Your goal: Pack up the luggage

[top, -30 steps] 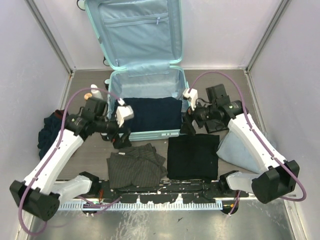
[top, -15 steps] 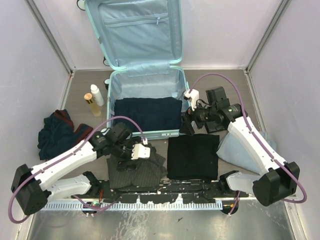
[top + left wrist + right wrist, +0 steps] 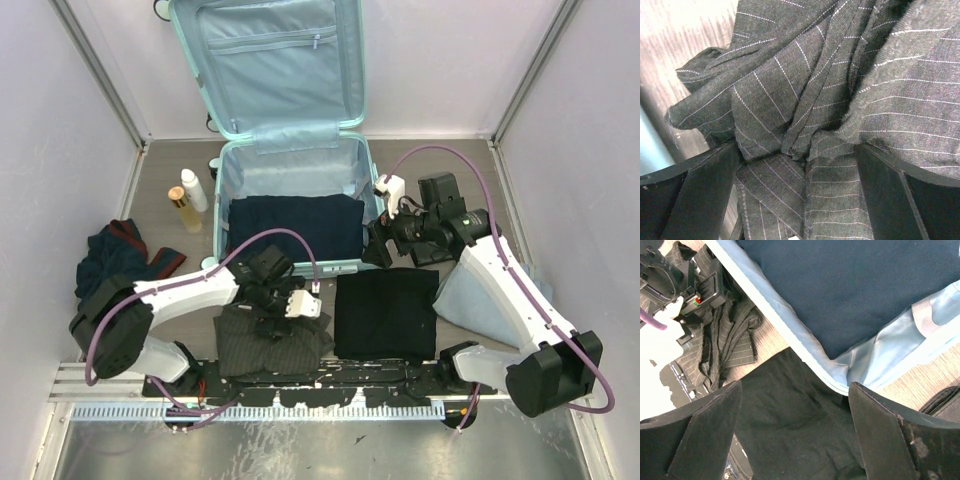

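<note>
View from above: the luggage, a pale mint hard-shell suitcase, lies open at the far middle of the counter. Its lid stands up against the far wall, showing light blue lining and a zip pocket. The base lies flat and holds one folded navy garment, which fills the near part of the floor.

On the counter just near the suitcase lie a grey pinstriped garment on the left and a folded black garment on the right. Left of the suitcase stand a white bottle and an amber bottle. A dark blue heap of cloth lies far left and a light blue cloth far right.

The left claw is pressed down into the pinstriped garment, with its fingers spread and bunched fabric rising between them. The right claw hangs with its fingers wide apart and holding nothing, over the suitcase's near right corner and the far edge of the black garment.

A second ago the left arm was raised beside the suitcase's near left corner, hiding the bottles. It has since swung near and down onto the pinstriped garment. The right claw has barely moved, and the navy garment lies as before.
</note>
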